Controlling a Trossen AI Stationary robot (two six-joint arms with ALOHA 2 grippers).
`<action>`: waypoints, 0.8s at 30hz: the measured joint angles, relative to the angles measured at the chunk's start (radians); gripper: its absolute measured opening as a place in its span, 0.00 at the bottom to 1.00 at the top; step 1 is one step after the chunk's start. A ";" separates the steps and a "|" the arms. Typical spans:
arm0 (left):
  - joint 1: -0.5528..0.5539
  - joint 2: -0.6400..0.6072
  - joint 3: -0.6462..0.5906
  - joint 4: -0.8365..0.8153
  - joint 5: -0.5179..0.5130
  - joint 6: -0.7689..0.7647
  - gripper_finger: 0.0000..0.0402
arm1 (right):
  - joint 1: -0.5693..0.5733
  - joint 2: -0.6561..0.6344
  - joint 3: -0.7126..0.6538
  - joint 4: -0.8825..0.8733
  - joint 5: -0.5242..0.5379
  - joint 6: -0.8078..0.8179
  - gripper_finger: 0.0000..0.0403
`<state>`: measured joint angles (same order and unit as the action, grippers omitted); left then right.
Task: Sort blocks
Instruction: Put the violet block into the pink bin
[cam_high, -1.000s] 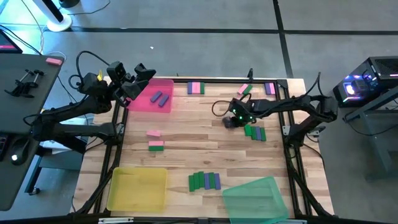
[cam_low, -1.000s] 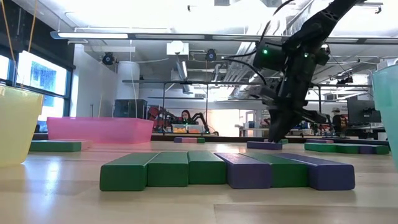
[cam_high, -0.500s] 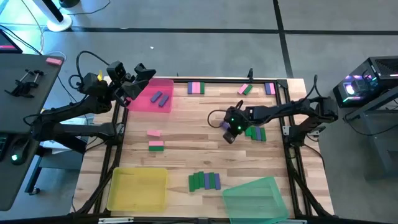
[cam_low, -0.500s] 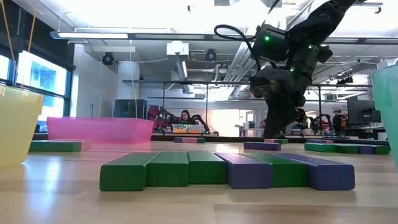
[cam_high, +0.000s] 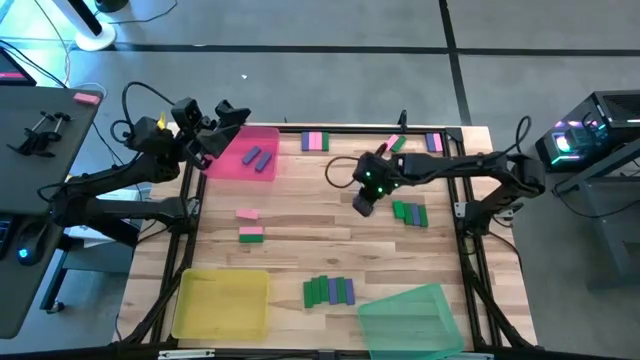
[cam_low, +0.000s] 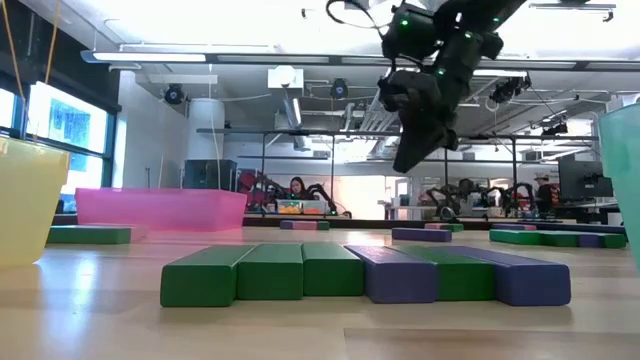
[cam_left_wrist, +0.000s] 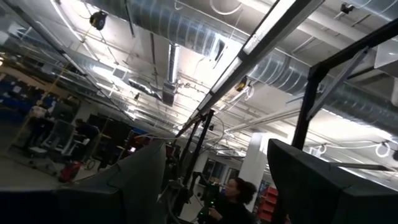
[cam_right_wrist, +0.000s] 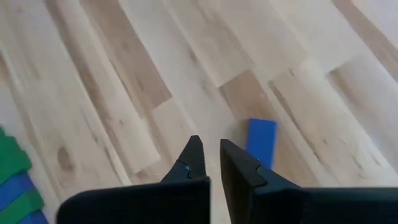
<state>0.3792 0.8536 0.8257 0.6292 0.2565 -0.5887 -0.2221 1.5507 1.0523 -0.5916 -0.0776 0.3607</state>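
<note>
Right end effector (cam_right_wrist: 211, 155) above bench (cam_high: 300, 230), nearly closed, empty; blue block (cam_right_wrist: 261, 138) lies just beside its fingertips. Best practice: open wider, centre over block, descend squarely. Left end effector (cam_high: 222, 118) waits open beside pink tray (cam_high: 264, 131).

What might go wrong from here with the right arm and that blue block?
The right gripper hangs above the table with nothing between its nearly closed fingers, while the blue block lies on the wood: it may travel empty. A descent there might bump the green and purple blocks nearby.
</note>
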 joint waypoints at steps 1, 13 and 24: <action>0.000 0.000 0.000 -0.004 -0.001 -0.001 0.67 | -0.002 0.011 0.014 -0.038 0.005 -0.011 0.05; 0.000 0.001 0.000 -0.013 -0.004 -0.001 0.67 | -0.004 0.170 0.013 -0.090 0.102 -0.073 0.61; -0.001 0.000 0.000 -0.013 -0.023 -0.002 0.67 | -0.016 0.263 0.015 -0.089 0.147 0.024 0.65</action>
<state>0.3786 0.8539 0.8257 0.6167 0.2337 -0.5905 -0.2377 1.8133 1.0669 -0.6806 0.0692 0.3843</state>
